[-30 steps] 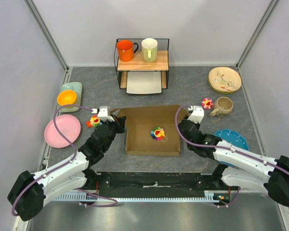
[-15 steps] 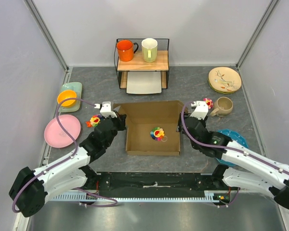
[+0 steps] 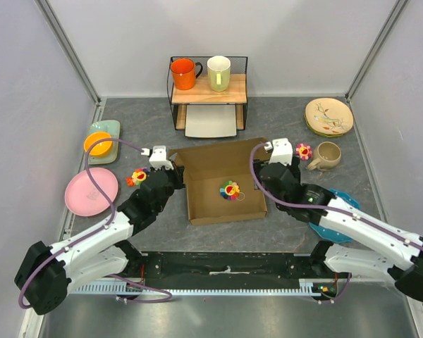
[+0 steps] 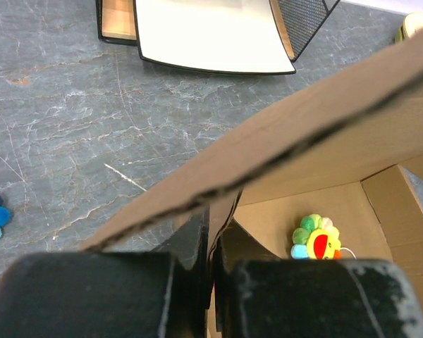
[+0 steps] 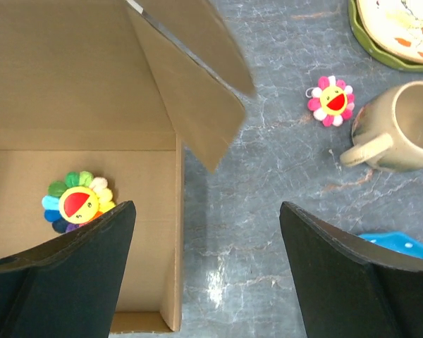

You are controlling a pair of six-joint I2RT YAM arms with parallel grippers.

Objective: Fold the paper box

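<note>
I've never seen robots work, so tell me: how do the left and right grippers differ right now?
The left gripper is pinched shut on a flap of the paper box; the right gripper stands wide open, holding nothing. The left gripper sits at the box's left side, the right gripper above its right wall. Both have two black fingers.

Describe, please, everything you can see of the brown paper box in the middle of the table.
The paper box is plain brown cardboard, a shallow open rectangle with creased flaps, lying slightly askew on the grey table. Its back flap stands raised and a right corner flap splays outward. The left pincer is shut on the left flap's edge; the open right pincer straddles the right wall without gripping. A rainbow flower toy lies on its floor.
</note>
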